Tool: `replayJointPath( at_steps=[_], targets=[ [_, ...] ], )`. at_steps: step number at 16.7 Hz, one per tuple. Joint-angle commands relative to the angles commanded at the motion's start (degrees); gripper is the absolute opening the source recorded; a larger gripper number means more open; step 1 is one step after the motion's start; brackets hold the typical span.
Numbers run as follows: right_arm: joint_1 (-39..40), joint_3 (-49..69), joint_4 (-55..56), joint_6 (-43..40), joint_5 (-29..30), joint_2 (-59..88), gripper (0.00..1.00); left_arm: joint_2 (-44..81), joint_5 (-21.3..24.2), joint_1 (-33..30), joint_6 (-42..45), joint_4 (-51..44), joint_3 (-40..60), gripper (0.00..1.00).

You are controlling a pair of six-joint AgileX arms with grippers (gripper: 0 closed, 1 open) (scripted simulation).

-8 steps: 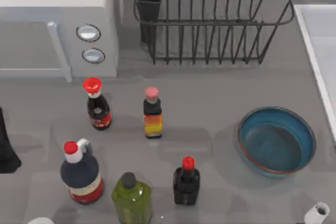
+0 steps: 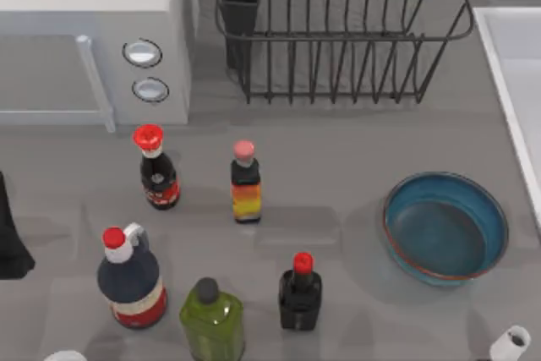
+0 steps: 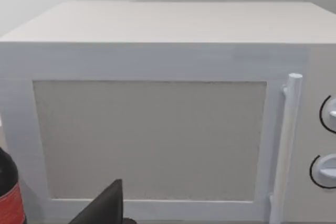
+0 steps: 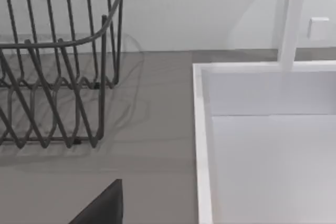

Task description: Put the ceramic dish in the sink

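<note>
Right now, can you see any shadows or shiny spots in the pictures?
In the top view, soft grey shadows lie on the table beside the bottles and the ceramic dish, whose blue inside has a gentle sheen. In the right wrist view, the dish rack casts a faint wiry shadow on the counter next to the sink. The left wrist view shows the microwave evenly lit, without glare.

No readable text on any bottle label.

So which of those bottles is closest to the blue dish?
The small dark bottle with the red cap, standing just left of the ceramic dish. The green bottle and the pink-capped one stand farther off.
</note>
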Motion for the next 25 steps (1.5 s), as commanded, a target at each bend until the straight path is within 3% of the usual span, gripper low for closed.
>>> replayJointPath(
  at_steps=[14,19,25],
  targets=[
    [10.05,54.24,-49.21,10.79,0.13,73.02,1.00,0.00,0.00,0.00,0.00,0.00,0.00,1.00],
    [12.14,64.24,-57.62,12.49,-0.03,84.97,1.00,0.00,0.00,0.00,0.00,0.00,0.00,1.00],
    [11.99,64.75,-58.04,12.54,-0.04,85.58,1.00,0.00,0.00,0.00,0.00,0.00,0.00,1.00]
  ],
)
